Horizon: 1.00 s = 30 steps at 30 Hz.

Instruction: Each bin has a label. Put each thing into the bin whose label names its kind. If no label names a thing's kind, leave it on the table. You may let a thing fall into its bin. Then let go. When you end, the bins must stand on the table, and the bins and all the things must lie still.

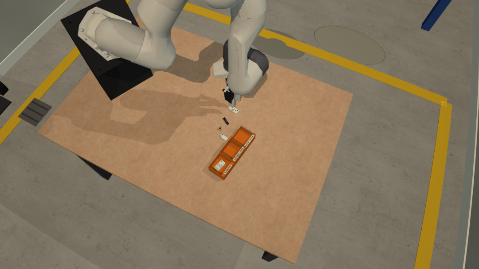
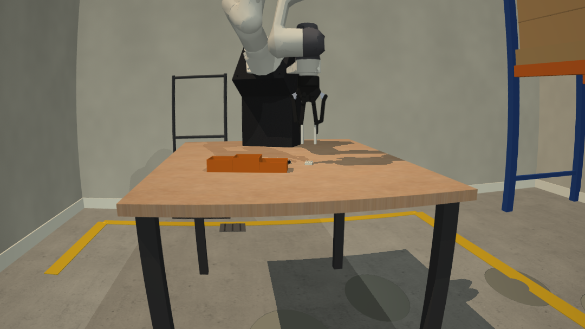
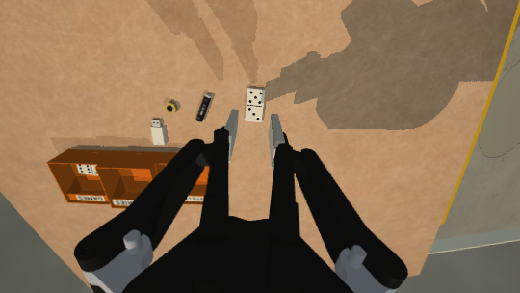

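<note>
A white domino (image 1: 233,110) (image 2: 308,162) (image 3: 255,104) lies flat on the table. My gripper (image 1: 235,102) (image 2: 308,141) (image 3: 253,122) is open and empty above it, fingers partly apart on either side in the wrist view. A black battery (image 1: 225,120) (image 3: 204,107), a small brass nut (image 1: 219,128) (image 3: 170,107) and a white USB stick (image 1: 223,137) (image 3: 159,133) lie between it and the bins. The GAMES bin (image 1: 215,173) (image 2: 220,165) holds another domino (image 1: 219,164) (image 3: 87,169). The BATTERIES bin (image 1: 231,150) (image 2: 246,163) and NUTS+BOLTS bin (image 1: 242,136) (image 2: 273,165) are empty.
The three orange bins stand in one touching row on the wooden table (image 1: 282,153) (image 2: 345,182). The USB stick lies close beside the row. The black robot base (image 1: 116,75) (image 2: 270,114) stands at the table's far end in the exterior view.
</note>
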Tool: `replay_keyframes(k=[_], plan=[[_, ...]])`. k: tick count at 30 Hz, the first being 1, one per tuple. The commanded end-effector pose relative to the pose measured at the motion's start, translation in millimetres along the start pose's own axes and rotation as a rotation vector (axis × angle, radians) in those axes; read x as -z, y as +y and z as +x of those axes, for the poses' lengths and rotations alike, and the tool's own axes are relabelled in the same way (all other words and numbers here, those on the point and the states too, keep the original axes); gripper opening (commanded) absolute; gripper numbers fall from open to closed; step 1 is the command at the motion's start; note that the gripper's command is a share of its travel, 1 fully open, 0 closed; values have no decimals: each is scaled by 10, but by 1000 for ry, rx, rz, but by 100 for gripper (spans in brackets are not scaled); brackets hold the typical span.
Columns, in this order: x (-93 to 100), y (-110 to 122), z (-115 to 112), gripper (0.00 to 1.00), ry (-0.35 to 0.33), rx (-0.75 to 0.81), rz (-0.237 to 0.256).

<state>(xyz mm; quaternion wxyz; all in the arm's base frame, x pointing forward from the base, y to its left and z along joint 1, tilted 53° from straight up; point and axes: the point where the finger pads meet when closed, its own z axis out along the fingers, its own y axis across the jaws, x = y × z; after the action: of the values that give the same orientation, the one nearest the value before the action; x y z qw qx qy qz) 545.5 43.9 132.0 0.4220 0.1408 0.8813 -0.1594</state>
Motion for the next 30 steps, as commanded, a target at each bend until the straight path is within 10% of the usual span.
replay_keyframes(k=[1, 30], plan=[[2, -7, -3, 25, 3, 4, 1], [-588, 12, -35, 25, 3, 4, 1]])
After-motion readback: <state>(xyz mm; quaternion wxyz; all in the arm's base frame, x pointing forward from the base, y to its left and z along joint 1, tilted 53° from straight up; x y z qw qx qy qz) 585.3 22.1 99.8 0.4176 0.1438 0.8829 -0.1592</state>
